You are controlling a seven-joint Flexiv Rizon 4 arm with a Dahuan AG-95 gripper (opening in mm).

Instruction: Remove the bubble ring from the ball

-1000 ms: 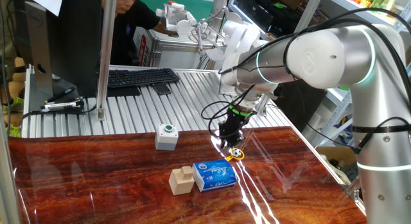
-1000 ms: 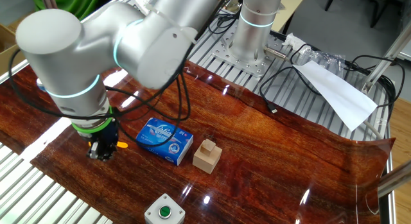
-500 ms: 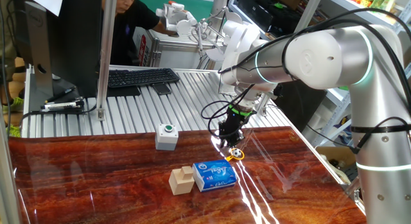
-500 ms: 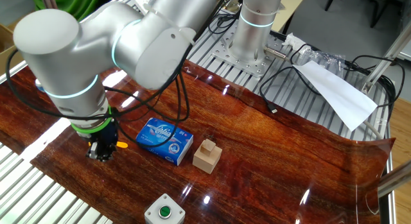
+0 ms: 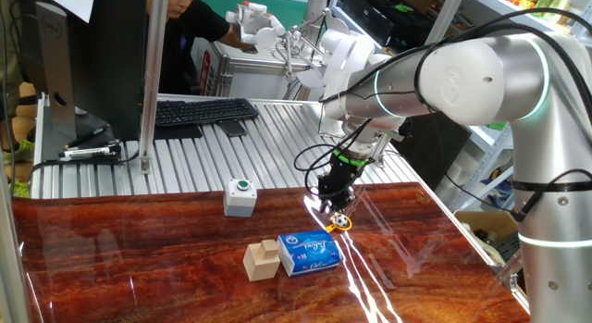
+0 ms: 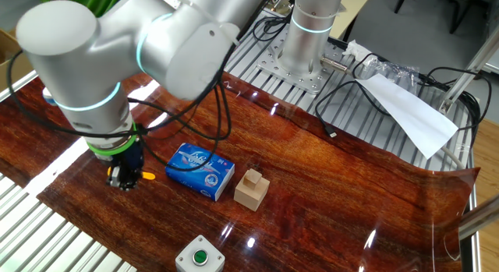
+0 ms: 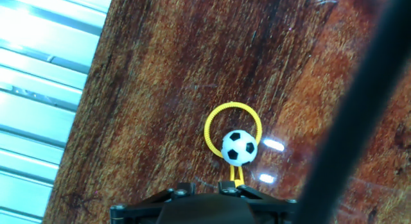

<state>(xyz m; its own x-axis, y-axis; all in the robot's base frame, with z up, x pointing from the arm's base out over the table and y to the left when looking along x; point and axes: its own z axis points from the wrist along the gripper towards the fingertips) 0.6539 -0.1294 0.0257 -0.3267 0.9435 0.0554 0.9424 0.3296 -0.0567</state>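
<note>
In the hand view the bubble ring (image 7: 213,116), a thin yellow loop with a short stem, lies flat on the red-brown wooden table. The ball (image 7: 239,147), white with black patches, sits on the loop's lower edge by the stem. The stem runs under my gripper (image 7: 206,187), whose two finger ends show a small gap and hold nothing. In one fixed view the gripper (image 5: 330,201) hovers just above the ball (image 5: 340,221) and ring (image 5: 346,227). In the other fixed view the gripper (image 6: 121,182) hides the ball; only the ring's orange end (image 6: 147,176) shows.
A blue tissue pack (image 5: 309,252) (image 6: 200,170) lies close beside the ring. A wooden block (image 5: 261,260) (image 6: 251,188) is past it, and a grey box with a green button (image 5: 240,197) (image 6: 199,256) farther off. Ribbed metal (image 7: 38,89) borders the wood. A dark cable (image 7: 359,121) crosses the hand view.
The arm and gripper have shifted slightly upward above the ring. The ring and ball have not moved.
</note>
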